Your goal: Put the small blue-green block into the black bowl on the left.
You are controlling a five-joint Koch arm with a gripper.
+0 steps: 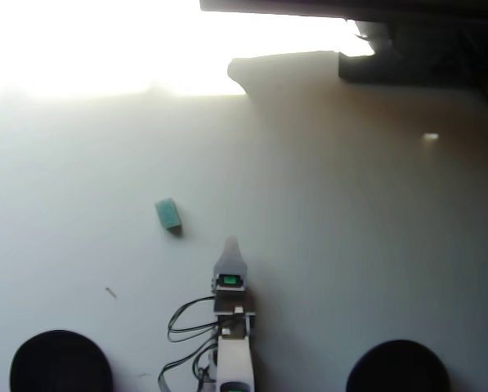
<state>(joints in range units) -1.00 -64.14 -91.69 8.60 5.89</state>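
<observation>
Block (168, 216), small and blue-green, lies alone on the white table (333, 237) in the overhead view, left of the table's middle and tilted relative to the edges, casting a short dark shadow on its lower right side. Near the bottom edge the arm (234, 351) reaches up into the picture, with black cables looping at its left. Its gripper (230, 244) ends in a single pale tip pointing toward the far edge, below and to the right of the block and apart from it; only one tip shows, so I cannot tell whether the jaws are parted or closed. A black bowl (60, 362) sits in the bottom left corner, a second black bowl (398, 366) toward the bottom right. Strong glare washes out the top left corner.
</observation>
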